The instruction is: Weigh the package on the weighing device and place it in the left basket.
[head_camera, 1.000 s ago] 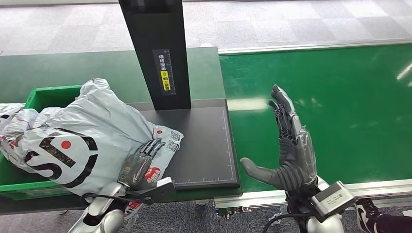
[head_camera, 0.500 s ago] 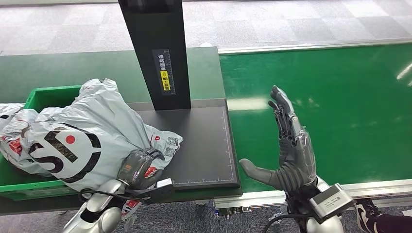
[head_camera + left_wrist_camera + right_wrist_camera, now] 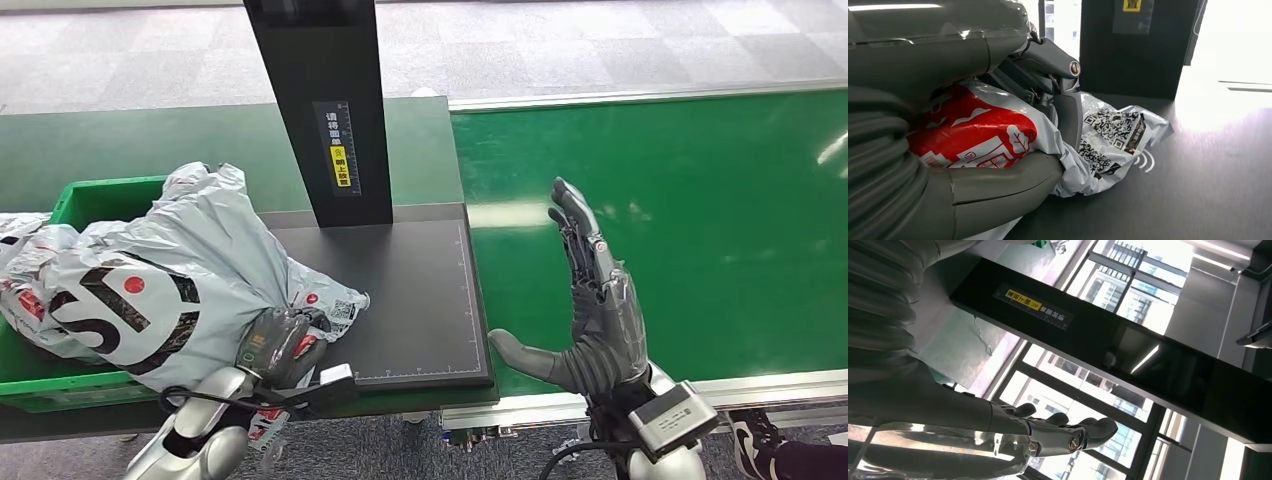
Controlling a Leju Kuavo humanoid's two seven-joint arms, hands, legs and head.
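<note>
Grey package point(image 3: 170, 290) draped over green basket point(image 3: 95, 195) rim, printed corner still lying on black scale platform point(image 3: 420, 300) near black upright column point(image 3: 325, 110). Gripped at near edge by left hand point(image 3: 275, 345), fingers curled into plastic. Right hand point(image 3: 600, 310) raised over green conveyor belt point(image 3: 680, 220), fingers spread, holding nothing.

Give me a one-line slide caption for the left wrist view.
Left hand grips the grey package at the edge of the black weighing platform.
</note>
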